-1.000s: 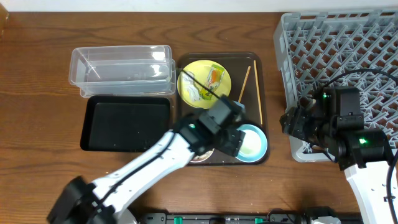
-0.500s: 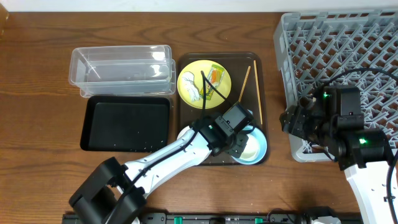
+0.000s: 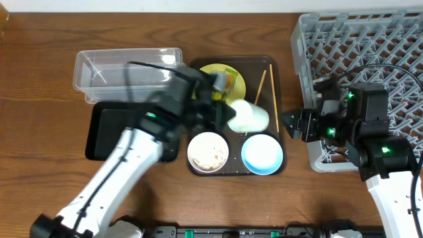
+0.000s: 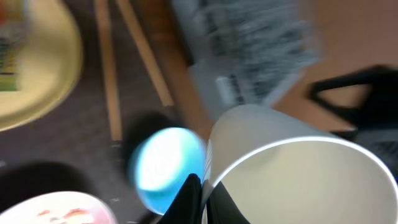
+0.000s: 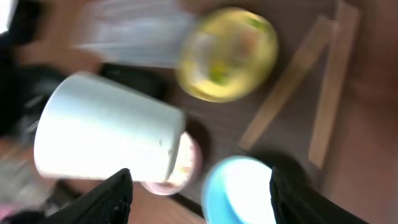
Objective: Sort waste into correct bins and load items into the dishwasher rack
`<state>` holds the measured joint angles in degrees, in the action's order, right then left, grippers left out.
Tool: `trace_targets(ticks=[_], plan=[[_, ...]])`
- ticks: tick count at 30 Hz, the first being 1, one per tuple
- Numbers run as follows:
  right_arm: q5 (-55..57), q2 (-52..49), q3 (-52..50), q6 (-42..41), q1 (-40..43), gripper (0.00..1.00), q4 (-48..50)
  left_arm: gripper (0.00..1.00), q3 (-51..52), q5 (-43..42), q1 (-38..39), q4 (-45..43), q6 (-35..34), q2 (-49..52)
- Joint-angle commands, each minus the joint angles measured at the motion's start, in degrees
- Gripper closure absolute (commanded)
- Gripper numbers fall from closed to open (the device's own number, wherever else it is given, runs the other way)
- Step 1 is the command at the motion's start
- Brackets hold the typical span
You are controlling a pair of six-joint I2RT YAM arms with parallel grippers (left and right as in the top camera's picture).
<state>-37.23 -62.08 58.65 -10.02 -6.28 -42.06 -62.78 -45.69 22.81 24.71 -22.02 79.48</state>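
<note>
White, and lying on its side in the air, the cup (image 3: 248,117) hangs above the brown tray (image 3: 254,65), between the yellow plate (image 3: 236,73) and the light-blue bowl (image 3: 262,153). The left gripper (image 4: 202,200) has it by the rim. One dark finger sits outside the wall and one inside the mouth, so the jaws stand narrow on the thin edge. In the left wrist view the open mouth of the cup faces the camera and the inside looks bare.

The blue bowl sits upright in the tray's near right corner. Just beside it on the left is the white bowl (image 3: 208,151), with beige scraps (image 3: 209,156) in it. The plate lies at the far end of the tray, partly hidden under the left arm, and a green-and-orange packet (image 4: 10,46) rests on it. Two chopsticks (image 3: 262,88) lie apart from each other along the right side of the tray, beside the plate.

Left of the tray stands the clear tub (image 3: 125,71). The black tray (image 3: 115,132) is next to it on the near side, with the left arm crossing over its right part.

The right gripper (image 3: 289,125) hovers between the brown tray and the grey rack (image 3: 360,53), pointing toward the cup. Its fingers are spread wide and hold nothing. All three views are blurred around the cup.
</note>
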Motion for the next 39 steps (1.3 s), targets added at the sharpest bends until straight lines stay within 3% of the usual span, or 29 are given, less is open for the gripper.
trace_targets(ticks=[1,6,13,23,26,29,30,32,35,39], plan=[[-20.33,0.31,0.17,8.33,0.13,0.31,3.74,0.94,-0.98,-28.0,-5.88,-0.61,1.68,-0.07],[-26.71,0.15,0.17,6.84,-3.19,0.29,13.29,0.94,-0.98,-41.35,-9.51,-3.37,2.25,-0.09],[-22.27,-1.18,0.17,4.68,-11.74,0.26,18.73,0.94,-0.98,-43.06,-9.51,-4.09,2.25,-0.09],[-23.04,-1.9,0.17,4.09,-13.51,0.36,19.58,0.94,-0.98,-43.04,-9.51,-4.28,2.25,-0.09],[-23.04,-1.9,0.17,4.09,-13.14,0.48,19.54,0.94,-0.98,-43.01,-9.51,-4.28,2.25,-0.09],[-23.04,-1.88,0.17,4.09,-12.41,0.53,19.32,0.93,-0.98,-42.99,-9.51,-4.31,2.25,-0.09],[-23.04,-1.88,0.17,4.09,-11.98,0.53,19.3,0.9,-0.98,-43.01,-9.51,-4.31,2.25,-0.09],[-23.04,-1.86,0.17,4.09,-10.84,0.52,19.12,0.72,-0.98,-43.01,-9.51,-4.31,2.25,-0.09],[-23.04,-1.29,0.17,4.02,-7.43,0.52,17.62,0.35,-0.98,-43.01,-9.51,-4.28,2.23,-0.09],[-21.7,0.66,0.17,2.29,0.52,0.52,12.61,0.25,-0.98,-43.01,-9.51,-4.28,2.23,-0.09]])
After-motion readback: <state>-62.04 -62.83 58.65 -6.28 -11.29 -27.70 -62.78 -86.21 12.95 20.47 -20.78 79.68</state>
